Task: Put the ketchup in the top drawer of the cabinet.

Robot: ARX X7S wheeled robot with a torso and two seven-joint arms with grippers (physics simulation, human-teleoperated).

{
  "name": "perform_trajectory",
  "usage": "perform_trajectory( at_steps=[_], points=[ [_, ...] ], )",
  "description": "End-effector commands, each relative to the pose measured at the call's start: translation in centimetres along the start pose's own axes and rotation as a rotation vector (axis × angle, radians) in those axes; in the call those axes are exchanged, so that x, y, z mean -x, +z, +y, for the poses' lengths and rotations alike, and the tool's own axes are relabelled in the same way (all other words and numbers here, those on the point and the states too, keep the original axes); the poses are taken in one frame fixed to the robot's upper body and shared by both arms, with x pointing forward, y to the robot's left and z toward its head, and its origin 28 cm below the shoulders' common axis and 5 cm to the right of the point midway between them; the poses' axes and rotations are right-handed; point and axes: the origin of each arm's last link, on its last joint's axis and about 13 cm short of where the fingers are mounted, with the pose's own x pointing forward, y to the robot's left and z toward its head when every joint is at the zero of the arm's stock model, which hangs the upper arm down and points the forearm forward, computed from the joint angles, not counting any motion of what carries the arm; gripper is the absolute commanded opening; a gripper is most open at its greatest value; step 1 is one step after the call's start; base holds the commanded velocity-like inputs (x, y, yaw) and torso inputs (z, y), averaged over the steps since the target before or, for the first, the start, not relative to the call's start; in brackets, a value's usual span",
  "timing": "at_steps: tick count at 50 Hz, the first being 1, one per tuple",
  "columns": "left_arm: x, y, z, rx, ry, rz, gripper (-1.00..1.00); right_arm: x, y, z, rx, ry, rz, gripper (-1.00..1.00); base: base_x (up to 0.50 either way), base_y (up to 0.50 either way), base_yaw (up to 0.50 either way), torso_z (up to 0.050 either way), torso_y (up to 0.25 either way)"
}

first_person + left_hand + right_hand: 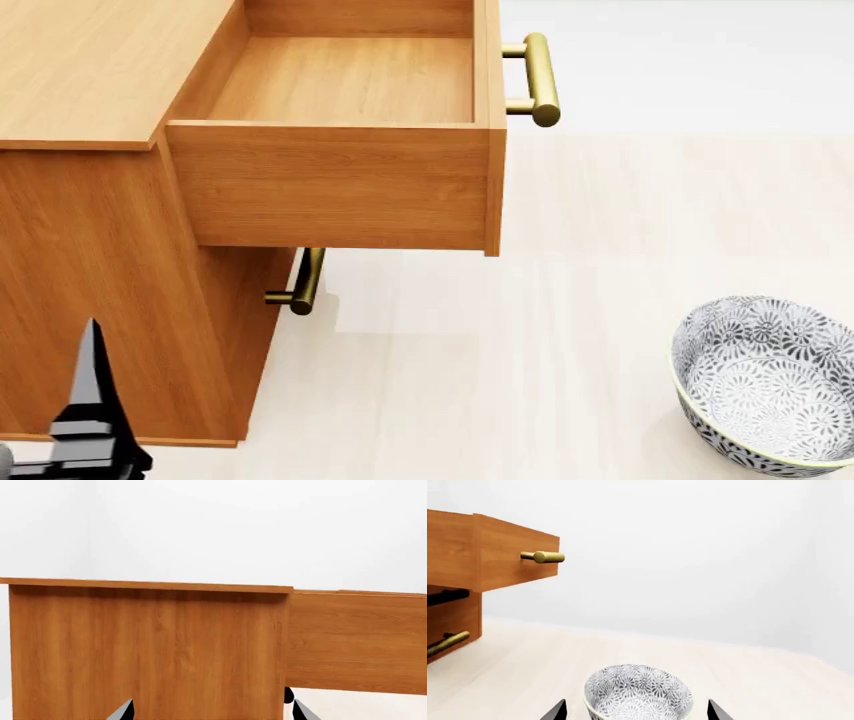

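Ketchup unseen in any view. Top drawer pulled out of cabinet, interior bare (brass handle outboard). Bowl well apart from cabinet. Right pincer apparently spread; left pincer likewise.

A floral grey-white bowl sits on the pale tabletop.

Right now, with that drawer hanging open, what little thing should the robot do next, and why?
Probably look around for the ketchup, since no view shows it. The top drawer is already pulled out and empty, and the open right gripper faces only the patterned bowl. Turning the head to find the can seems the sensible first step.
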Motion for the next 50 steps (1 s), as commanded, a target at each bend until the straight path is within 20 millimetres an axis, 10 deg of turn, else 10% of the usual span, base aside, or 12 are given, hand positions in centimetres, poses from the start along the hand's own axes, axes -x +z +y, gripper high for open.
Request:
perform_trajectory(
  at_steps=[1, 50],
  points=[
    [-0.2, -0.4, -0.2, -0.002, -0.004, 0.011, 1.00, 2.0, -1.5, -0.4, -0.006, -0.023, 0.020, 1.00, 0.00, 0.00, 0.00, 0.000, 0.000],
    [-0.6, -1.3, 0.1, -0.002, 0.007, 0.035, 1.00, 2.8, -6.7, -0.2, -0.059, -0.092, 0.067, 1.00, 0.00, 0.00, 0.00, 0.000, 0.000]
  ],
)
